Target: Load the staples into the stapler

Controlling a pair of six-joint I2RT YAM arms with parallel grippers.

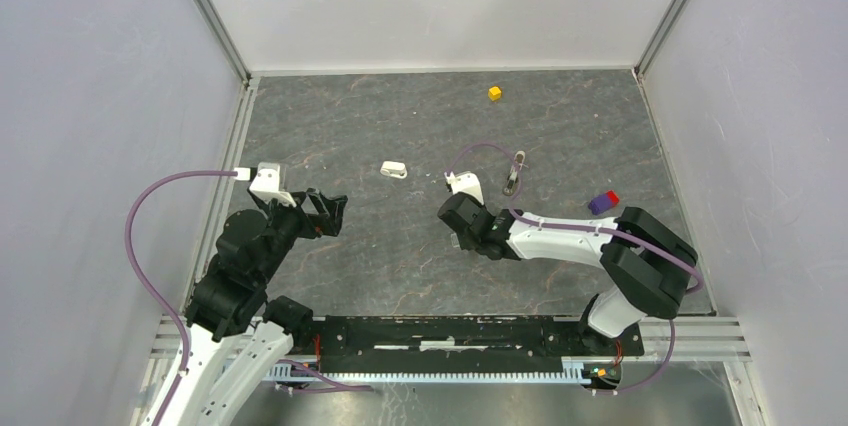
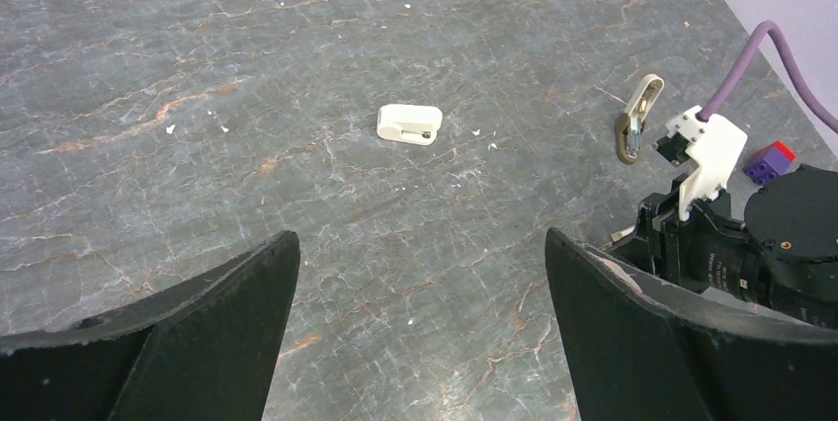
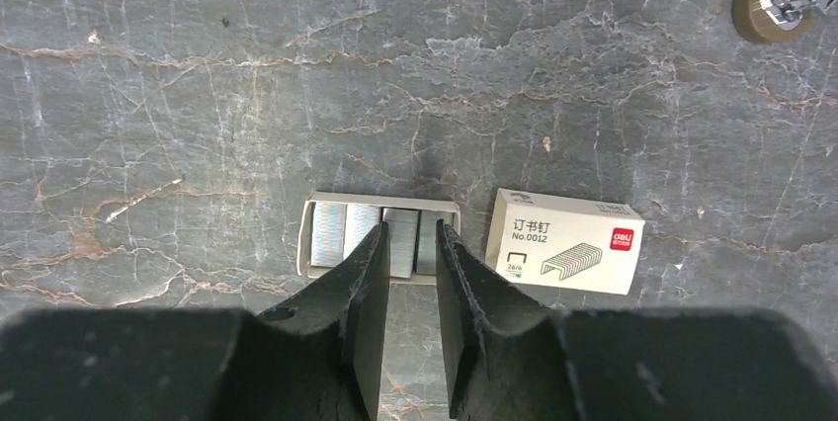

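Right tool set astride staples, jaws narrowly parted; grip cannot be told. Left tool held wide open, empty.

— What is lying on the grey marbled table?
— The opened stapler is resting right of centre, a white plastic piece at centre, and a yellow cube near the top.
— Anything else?
— The staples are sitting in a pale tray, with a labelled box just to their right. A purple-and-red block is lying at the right.

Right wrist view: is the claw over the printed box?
No, the right claw straddles the staples in the open tray beside the printed box.
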